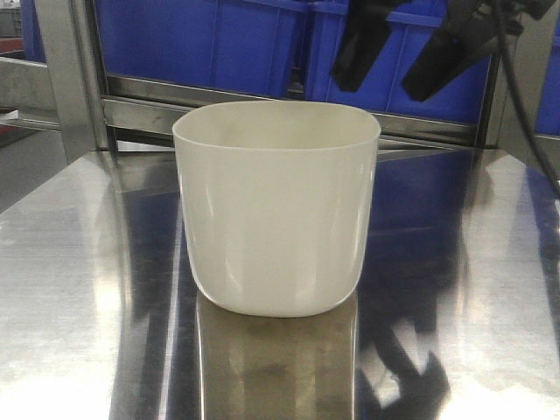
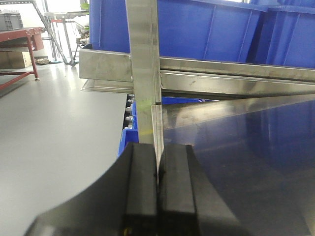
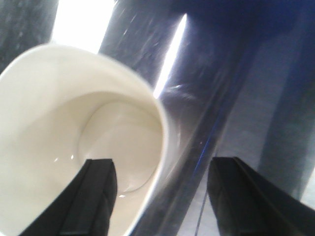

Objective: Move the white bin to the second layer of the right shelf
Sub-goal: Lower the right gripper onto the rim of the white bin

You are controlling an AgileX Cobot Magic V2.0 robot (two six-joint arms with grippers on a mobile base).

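The white bin (image 1: 276, 210) stands upright and empty in the middle of the shiny steel table (image 1: 70, 262). My right gripper (image 1: 381, 90) hangs open above the bin's far right rim. In the right wrist view this gripper (image 3: 162, 167) straddles the bin (image 3: 74, 123): one finger (image 3: 98, 196) is over the inside, the other (image 3: 236, 196) over the table outside, neither touching the wall. My left gripper (image 2: 157, 162) is shut on nothing by the table's left corner. I cannot make out the right shelf second layer.
Behind the table runs a steel rack with upright posts (image 1: 66, 79) and rails (image 1: 262, 114), holding blue crates (image 1: 201, 44). A post (image 2: 142, 64) rises right in front of the left gripper. A black cable (image 1: 525, 114) hangs at the right. Grey floor (image 2: 59, 128) lies to the left.
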